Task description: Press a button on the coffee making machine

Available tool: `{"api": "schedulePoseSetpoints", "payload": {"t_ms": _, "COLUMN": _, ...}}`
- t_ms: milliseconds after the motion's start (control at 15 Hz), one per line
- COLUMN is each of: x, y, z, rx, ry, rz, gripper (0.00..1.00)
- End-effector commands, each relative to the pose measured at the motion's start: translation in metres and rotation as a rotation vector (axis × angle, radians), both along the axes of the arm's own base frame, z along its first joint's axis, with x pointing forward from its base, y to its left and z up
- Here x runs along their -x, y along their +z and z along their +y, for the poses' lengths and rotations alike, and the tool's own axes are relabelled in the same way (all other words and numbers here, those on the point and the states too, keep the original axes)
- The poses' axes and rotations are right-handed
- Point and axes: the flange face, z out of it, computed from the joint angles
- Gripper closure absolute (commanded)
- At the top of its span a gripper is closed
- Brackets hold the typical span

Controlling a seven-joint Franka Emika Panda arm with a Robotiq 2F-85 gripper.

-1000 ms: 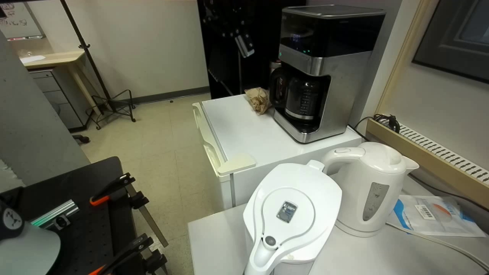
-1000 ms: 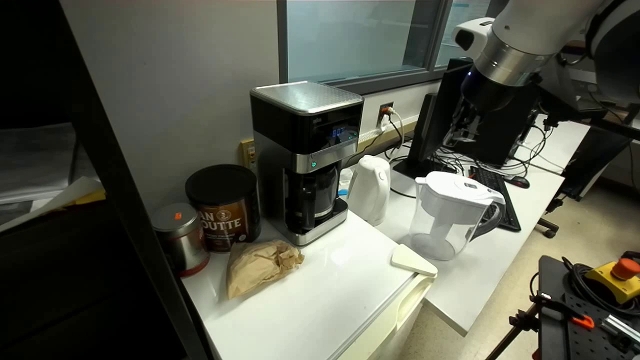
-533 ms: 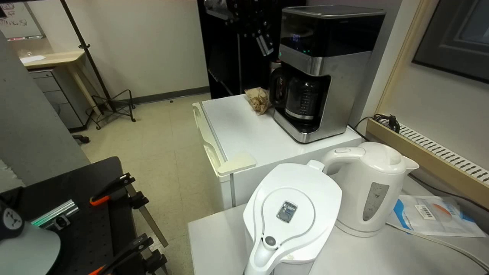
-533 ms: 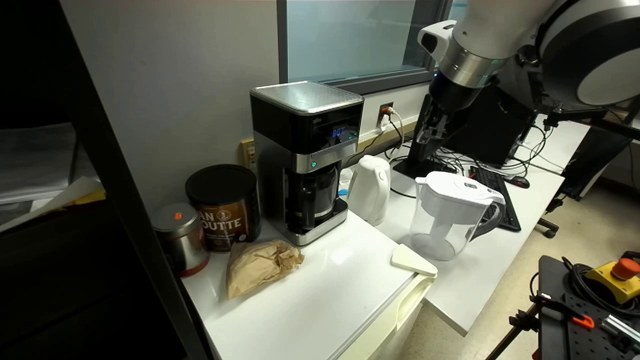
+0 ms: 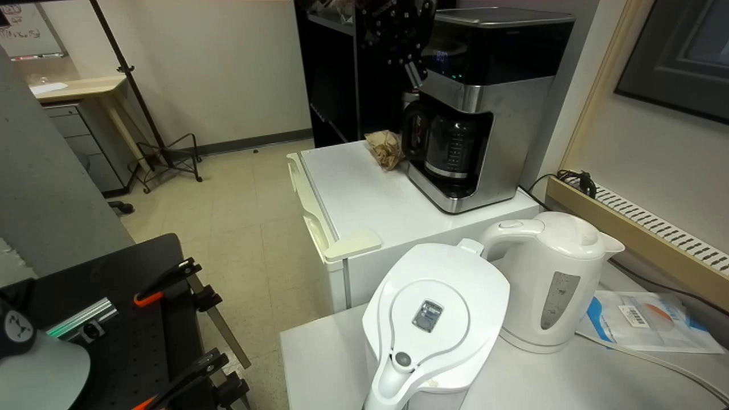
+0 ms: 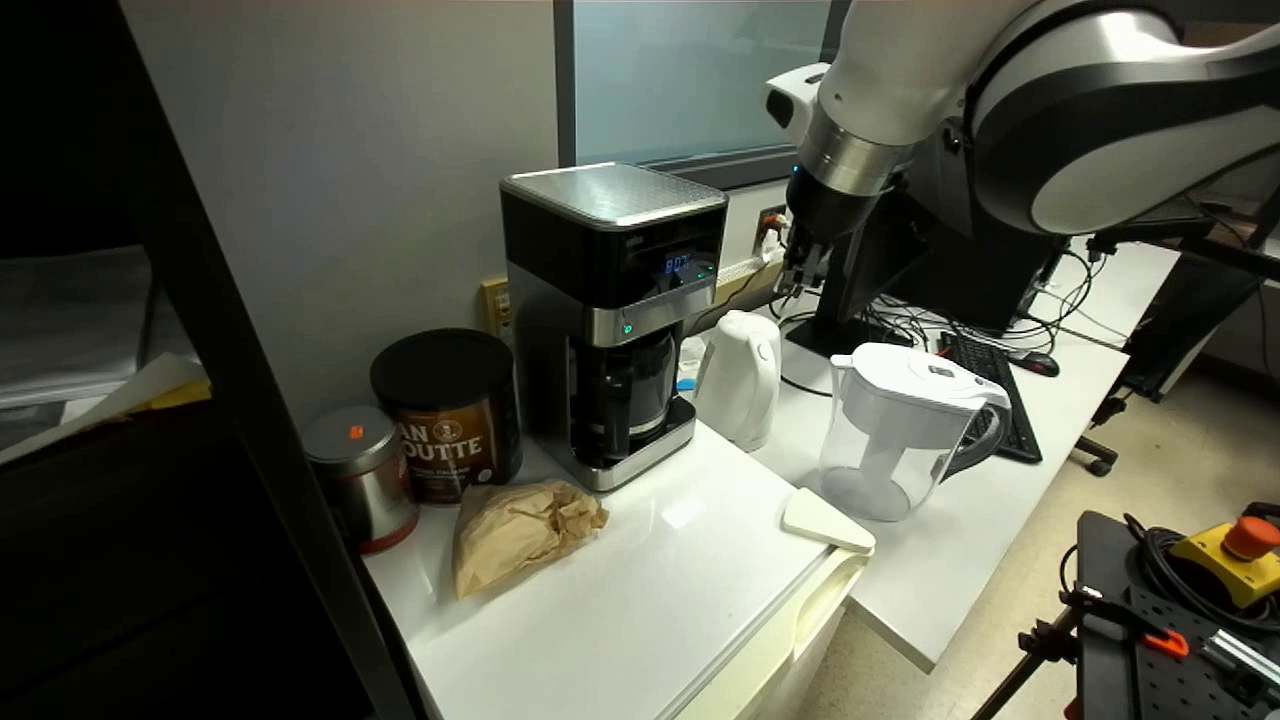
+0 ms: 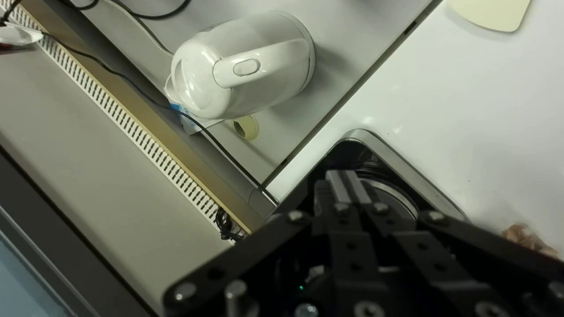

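Coffee making machine [image 6: 610, 322], with a clenched hand [image 7: 348, 187] held near it.
In an exterior view, from left to right, a metal canister [image 6: 375, 490], a black-lidded tin [image 6: 450, 430] and a crumpled paper bag [image 6: 525, 535] are seen; beside them the machine is set on a white cabinet [image 6: 640, 610]. Then a white kettle [image 6: 735, 385] is stood on the desk [image 6: 930, 580], the hand is suspended apart from the machine, fingertips [image 7: 338, 187] pressed together, and a clear-sided jug [image 6: 890, 430] is seen.
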Motion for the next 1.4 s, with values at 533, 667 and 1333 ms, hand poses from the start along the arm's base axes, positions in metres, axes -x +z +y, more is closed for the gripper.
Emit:
{"api": "schedulePoseSetpoints", "payload": {"t_ms": 533, "x": -0.054, "y": -0.018, "z": 0.017, "rx": 0.002, "ry": 0.041, "rz": -0.053, "gripper": 0.97}}
{"api": "schedulePoseSetpoints", "payload": {"t_ms": 667, "x": -0.058, "y": -0.020, "z": 0.015, "rx": 0.003, "ry": 0.047, "rz": -0.064, "gripper": 0.97}}
{"api": "schedulePoseSetpoints", "payload": {"t_ms": 1333, "x": -0.073, "y": -0.030, "z": 0.013, "rx": 0.004, "ry": 0.063, "rz": -0.082, "gripper": 0.97}}
